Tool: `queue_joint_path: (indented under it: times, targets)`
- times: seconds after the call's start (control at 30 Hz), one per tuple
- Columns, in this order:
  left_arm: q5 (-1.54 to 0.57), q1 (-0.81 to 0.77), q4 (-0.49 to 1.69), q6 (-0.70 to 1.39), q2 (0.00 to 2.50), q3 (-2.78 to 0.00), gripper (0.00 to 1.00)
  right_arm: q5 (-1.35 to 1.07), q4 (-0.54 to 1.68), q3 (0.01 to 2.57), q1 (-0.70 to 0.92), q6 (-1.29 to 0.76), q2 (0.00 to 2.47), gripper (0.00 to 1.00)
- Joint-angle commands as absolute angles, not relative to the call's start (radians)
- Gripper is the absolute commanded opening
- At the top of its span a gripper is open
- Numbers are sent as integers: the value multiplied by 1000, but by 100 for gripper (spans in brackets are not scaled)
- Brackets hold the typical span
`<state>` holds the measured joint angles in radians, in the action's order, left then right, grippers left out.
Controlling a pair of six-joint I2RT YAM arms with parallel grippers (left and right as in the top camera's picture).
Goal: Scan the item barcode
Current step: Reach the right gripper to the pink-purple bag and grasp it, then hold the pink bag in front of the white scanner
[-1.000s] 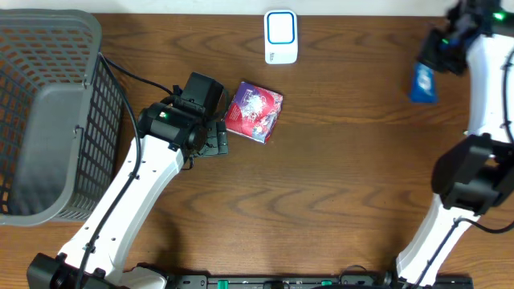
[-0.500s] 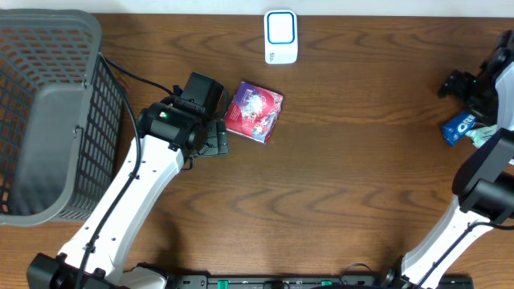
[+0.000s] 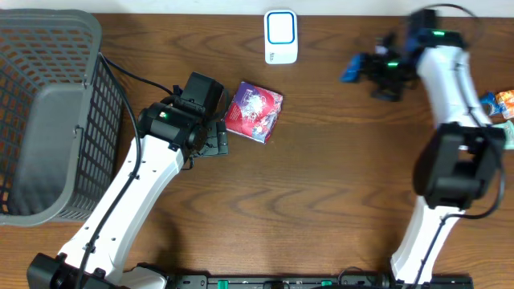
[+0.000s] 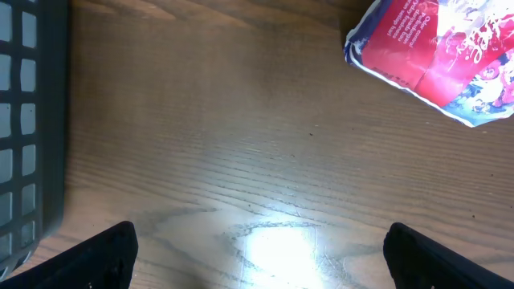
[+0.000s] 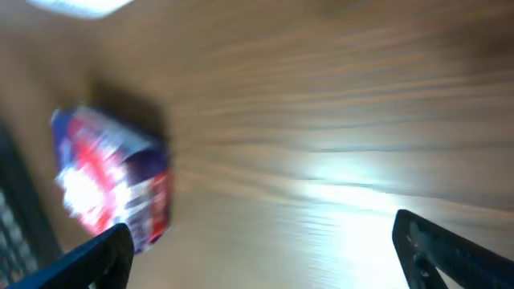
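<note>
The red-and-purple glossy packet (image 3: 254,111) lies flat on the brown wooden tabletop (image 3: 321,177), a little left of the middle, and nothing grips it. Just beside its left edge I see my left end effector (image 3: 215,138), spread wide and empty. Through the left wrist camera its fingers (image 4: 104,257) sit at the bottom corners with bare wood between them, and the packet (image 4: 434,56) lies up in the top right corner. The white, blue-rimmed rectangular scanner (image 3: 281,36) rests beyond the packet at the tabletop's far edge. My right end effector (image 3: 357,68) hangs to the scanner's right, well apart from the packet, also spread wide and carrying nothing. Its wrist picture is badly blurred, though the packet (image 5: 112,181) shows at the left there. The grey mesh basket (image 3: 112,120) stands at the far left.
</note>
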<state>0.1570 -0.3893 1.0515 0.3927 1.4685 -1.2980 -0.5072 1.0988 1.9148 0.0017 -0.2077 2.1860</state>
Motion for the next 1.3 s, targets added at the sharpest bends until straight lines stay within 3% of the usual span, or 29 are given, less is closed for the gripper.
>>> queue_joint_path:
  times: [0.0, 0.37, 0.63, 0.77, 0.8, 1.0, 1.17, 1.27]
  targets:
    - [169, -392, 1058, 398, 1471, -1300, 98, -556, 1081, 1893, 126, -281, 2196, 99]
    - [169, -392, 1058, 398, 1471, -1300, 98, -426, 846, 1765, 376, -621, 2196, 97]
    - [169, -392, 1058, 398, 1471, -1300, 98, -397, 598, 1568, 423, -745, 2196, 69]
    - [169, -392, 1058, 398, 1471, -1300, 98, -400, 569, 1537, 421, -754, 2196, 32]
    - [169, -392, 1058, 398, 1471, -1300, 98, -420, 568, 1538, 418, -747, 2191, 27]
    - [169, -392, 1058, 398, 1471, -1300, 98, -705, 571, 1565, 347, -753, 2141, 10]
    - [169, -392, 1058, 398, 1471, -1300, 98, -1034, 569, 1578, 248, -944, 2094, 4]
    - [169, -392, 1058, 398, 1471, -1300, 98, -1221, 569, 1578, 196, -1103, 2087, 6]
